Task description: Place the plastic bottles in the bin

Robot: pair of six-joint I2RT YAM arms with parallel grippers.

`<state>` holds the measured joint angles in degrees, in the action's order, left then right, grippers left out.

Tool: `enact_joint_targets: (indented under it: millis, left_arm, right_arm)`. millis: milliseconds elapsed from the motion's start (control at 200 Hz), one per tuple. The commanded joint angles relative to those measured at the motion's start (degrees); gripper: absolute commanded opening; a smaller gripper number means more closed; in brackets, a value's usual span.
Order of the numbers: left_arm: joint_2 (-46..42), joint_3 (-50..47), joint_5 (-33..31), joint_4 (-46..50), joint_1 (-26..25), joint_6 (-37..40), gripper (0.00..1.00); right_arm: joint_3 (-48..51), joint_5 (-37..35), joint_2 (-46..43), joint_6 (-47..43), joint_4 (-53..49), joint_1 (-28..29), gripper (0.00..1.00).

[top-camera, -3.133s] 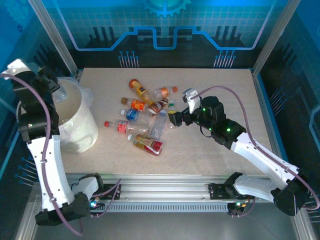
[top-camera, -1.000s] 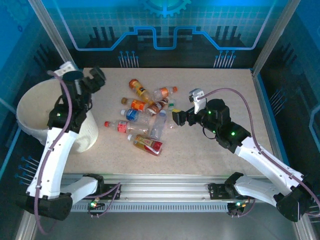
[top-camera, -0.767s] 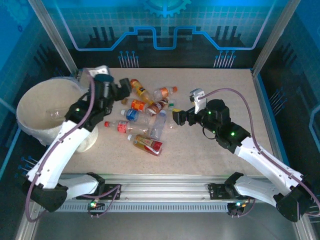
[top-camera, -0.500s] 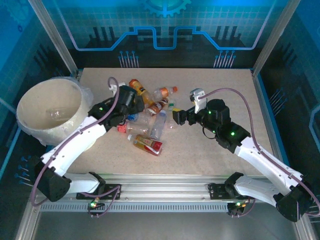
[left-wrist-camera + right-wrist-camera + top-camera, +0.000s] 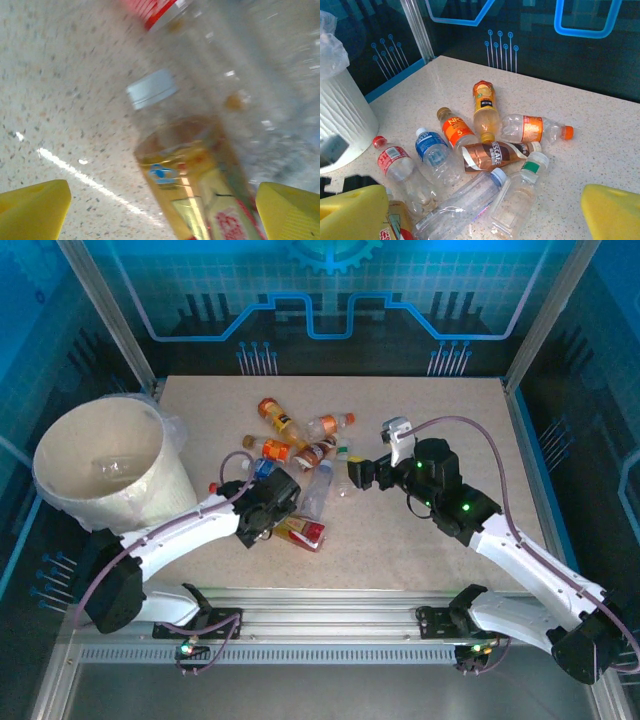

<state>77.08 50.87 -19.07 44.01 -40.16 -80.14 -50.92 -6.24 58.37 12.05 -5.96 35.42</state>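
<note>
Viewing from overhead, I find the left gripper [image 5: 262, 524] low over the near edge of the pile of plastic bottles [image 5: 300, 465]. It sits at the cap end of an amber bottle with a red label [image 5: 303, 531]. In the left wrist view its yellow fingertips [image 5: 32, 207] stand wide apart at the two lower corners. The amber bottle [image 5: 192, 182] lies on the speckled table [image 5: 45, 100] between them, its pale cap [image 5: 152, 89] pointing up the frame. Neither fingertip touches it. A clear bottle [image 5: 280, 95] lies against its right side.

The right gripper [image 5: 362, 472] hangs just right of the pile, jaws fully spread and holding nothing. Its wrist view looks across the pile:
- an orange juice bottle [image 5: 484, 102] farthest away;
- an orange-labelled bottle [image 5: 455, 127];
- a clear bottle with an orange cap [image 5: 532, 129];
- a brown coffee bottle [image 5: 492, 152] in the middle;
- a blue-labelled bottle [image 5: 432, 152];
- a red-capped bottle [image 5: 392, 160];
- a long clear bottle [image 5: 465, 200] beside a green-capped bottle [image 5: 520, 192].

The bin [image 5: 150, 490] stands at the left edge of the table, left of the pile, with its clear liner [image 5: 168, 426] bunched at the rim. One clear bottle [image 5: 110, 468] lies inside it.
</note>
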Motion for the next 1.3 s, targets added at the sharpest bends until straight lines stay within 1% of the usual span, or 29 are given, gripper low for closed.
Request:
enact_joint_targets:
  millis: [0, 135, 240, 395, 525, 625, 750, 810, 880, 1005, 1101, 1181, 1296]
  left_arm:
    - [-1.0, -1.7, 5.0, -7.1, -0.3, -6.5, 0.96]
    - [2.3, -0.2, 5.5, -9.0, -0.5, -4.5, 0.96]
    - [4.7, -0.2, 6.2, -9.3, -0.9, -5.4, 0.96]
    - [6.7, -1.8, 7.3, -10.0, -2.6, -7.7, 0.86]
    - [7.1, -1.7, 6.8, -8.1, -4.1, -8.0, 0.8]
    - [7.1, -3.4, 6.6, -8.0, -4.3, -8.3, 0.79]
    - [7.9, -5.2, 6.1, -7.8, -4.3, -8.5, 0.84]
    - [8.7, -5.7, 6.5, -8.6, -4.3, -7.6, 0.84]
    - [9.5, -5.9, 6.8, -9.3, -4.2, -6.3, 0.81]
    - [9.1, -6.0, 5.9, -9.2, -4.3, -4.4, 0.74]
    - [7.4, -7.1, 4.4, -9.8, -4.3, -3.2, 0.65]
    - [5.2, -8.1, 4.2, -11.5, -4.2, -0.1, 0.61]
    - [1.6, -8.3, 3.3, -12.6, -4.3, 6.8, 0.58]
  right_arm:
    - [1.4, -0.6, -0.7, 0.5, -0.4, -0.9, 1.0]
    - [0.8, 0.6, -0.5, 0.6, -1.2, -0.9, 1.0]
    - [0.8, 0.8, -0.8, 0.6, -1.8, -0.9, 1.0]
    - [1.3, 0.1, -2.1, 0.6, -3.2, -0.8, 1.0]
    - [1.9, -0.5, -2.9, 0.8, -3.7, -0.9, 1.0]
    - [2.2, -0.8, -3.0, 0.9, -3.7, -0.9, 1.0]
    - [2.3, -0.9, -2.9, 1.0, -3.8, -0.9, 1.0]
    - [2.3, -0.9, -2.9, 1.0, -3.7, -0.9, 1.0]
    - [2.2, -1.0, -2.8, 0.9, -3.6, -0.9, 1.0]
    - [1.9, -0.9, -2.9, 1.0, -4.1, -0.9, 1.0]
    - [2.2, -1.6, -3.3, 1.1, -4.4, -0.9, 1.0]
    - [2.5, -1.7, -3.9, 1.0, -4.4, -0.9, 1.0]
    - [3.0, -1.2, -4.6, 0.5, -3.6, -0.9, 1.0]
